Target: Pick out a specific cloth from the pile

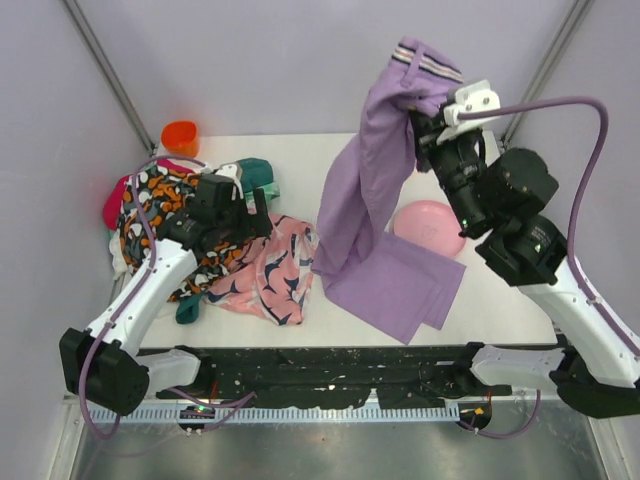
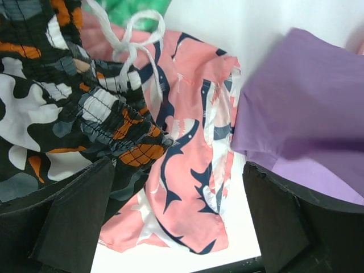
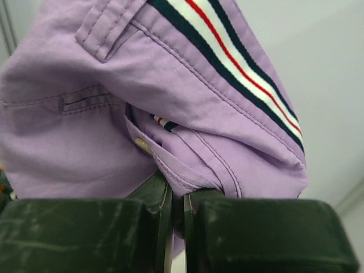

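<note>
The lilac-purple cloth (image 1: 375, 190) hangs from my right gripper (image 1: 425, 122), which is raised high at the back right. Its striped band (image 1: 430, 68) is at the top and its lower end lies on the table. In the right wrist view the gripper (image 3: 177, 199) is shut on a fold of the cloth (image 3: 170, 96) just below the band. The pile (image 1: 165, 215) of orange-black-white, teal and magenta clothes lies at the left. My left gripper (image 1: 262, 222) is open and empty over the pile's right edge. In the left wrist view the gripper (image 2: 176, 222) hovers above the pink cloth with navy shapes (image 2: 187, 153).
A pink plate (image 1: 430, 228) lies on the table right of the hanging cloth, partly behind it. An orange cup (image 1: 180, 137) stands at the back left. The pink navy-patterned cloth (image 1: 270, 270) is spread between the pile and the purple cloth.
</note>
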Robot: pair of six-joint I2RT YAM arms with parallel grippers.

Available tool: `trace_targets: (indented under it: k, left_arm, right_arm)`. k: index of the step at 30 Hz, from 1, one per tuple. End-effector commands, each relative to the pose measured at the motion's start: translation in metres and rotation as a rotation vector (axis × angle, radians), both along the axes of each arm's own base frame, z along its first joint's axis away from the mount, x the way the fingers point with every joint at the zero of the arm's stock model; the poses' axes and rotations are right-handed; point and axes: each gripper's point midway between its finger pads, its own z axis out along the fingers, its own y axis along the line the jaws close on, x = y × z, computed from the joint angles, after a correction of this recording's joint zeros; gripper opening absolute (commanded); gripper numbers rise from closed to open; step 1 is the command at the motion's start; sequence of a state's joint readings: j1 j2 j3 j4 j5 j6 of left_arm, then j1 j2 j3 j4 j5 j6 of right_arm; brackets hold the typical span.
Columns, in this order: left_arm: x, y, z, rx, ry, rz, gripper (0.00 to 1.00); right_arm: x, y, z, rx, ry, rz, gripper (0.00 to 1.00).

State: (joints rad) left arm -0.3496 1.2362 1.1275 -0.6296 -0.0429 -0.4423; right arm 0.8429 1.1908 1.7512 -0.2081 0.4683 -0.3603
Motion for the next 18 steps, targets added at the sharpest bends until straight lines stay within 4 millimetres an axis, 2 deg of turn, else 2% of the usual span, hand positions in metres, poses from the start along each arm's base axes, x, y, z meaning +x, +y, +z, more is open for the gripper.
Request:
trace_targets:
  k: [1,2,3,4,5,6,7,8,9,11,13,15,17,18]
  left_arm:
    - [-0.008,-0.019,0.01,-0.087,-0.058,-0.035,1.0]
    - [-0.011,-0.021,0.008,-0.088,-0.055,-0.043,1.0]
    - [-0.012,-0.022,0.008,-0.083,-0.058,-0.045,1.0]
    - [-0.013,-0.022,0.008,-0.077,-0.058,-0.04,1.0]
    - [-0.013,-0.021,0.007,-0.072,-0.057,-0.033,1.0]
    - [-0.012,-0.019,0.007,-0.063,-0.057,-0.024,1.0]
    - [-0.012,-0.017,0.006,-0.057,-0.057,-0.015,1.0]
    - [-0.011,-0.017,0.006,-0.056,-0.056,-0.01,1.0]
    - [-0.011,-0.017,0.005,-0.056,-0.053,-0.003,1.0]
    - [-0.01,-0.018,0.004,-0.061,-0.051,0.001,1.0]
    - [-0.01,-0.016,0.004,-0.057,-0.048,0.006,1.0]
    - [-0.012,-0.013,0.0,-0.039,-0.035,0.017,1.0]
    - [-0.013,-0.008,0.0,-0.031,-0.039,0.037,1.0]
    - [-0.014,-0.008,0.0,-0.031,-0.042,0.04,1.0]
  right_arm:
    - [-0.017,-0.045,-0.042,0.134,0.048,-0.071,0.05]
    - [-0.011,-0.037,-0.077,0.122,0.112,-0.068,0.05]
    - [-0.018,-0.044,-0.083,0.147,0.118,-0.061,0.05]
    - [-0.014,-0.038,-0.119,0.148,0.187,-0.056,0.05]
    - [-0.018,-0.039,-0.13,0.161,0.205,-0.043,0.05]
    - [-0.014,-0.03,-0.166,0.155,0.272,-0.028,0.05]
    - [-0.014,-0.025,-0.182,0.14,0.303,-0.012,0.05]
    - [-0.01,-0.02,-0.213,0.172,0.379,-0.017,0.05]
    - [-0.007,-0.015,-0.232,0.175,0.419,-0.014,0.05]
    - [0.0,-0.003,-0.282,0.156,0.521,-0.014,0.05]
    - [0.003,0.001,-0.34,0.117,0.666,-0.05,0.05]
    - [0.002,-0.009,-0.404,0.14,0.846,-0.167,0.05]
    - [-0.013,-0.019,-0.472,0.132,1.02,-0.218,0.05]
    - [-0.017,-0.001,-0.488,0.151,1.078,-0.134,0.05]
